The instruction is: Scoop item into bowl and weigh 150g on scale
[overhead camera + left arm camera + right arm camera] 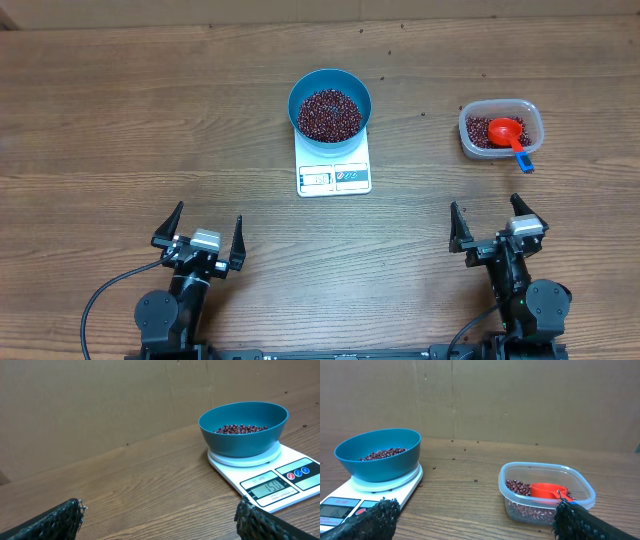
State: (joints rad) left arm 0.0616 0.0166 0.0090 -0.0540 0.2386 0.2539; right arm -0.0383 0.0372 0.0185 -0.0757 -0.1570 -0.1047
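The light-blue bowl [330,104] stands on the white scale [334,168] at the table's middle back, with a heap of dark red-brown beans [329,114] inside. From the left wrist I see the bowl [244,427] on the scale [272,482], whose display is lit. The right wrist view has the bowl [378,454] at the left. My left gripper [200,232] and right gripper [497,221] rest near the front edge, both open and empty, well short of the scale.
A clear plastic tub [500,129] at the back right holds more beans and a red scoop [508,132] with a blue handle tip. A few loose beans [434,467] lie on the wood between scale and tub. A cardboard wall stands behind.
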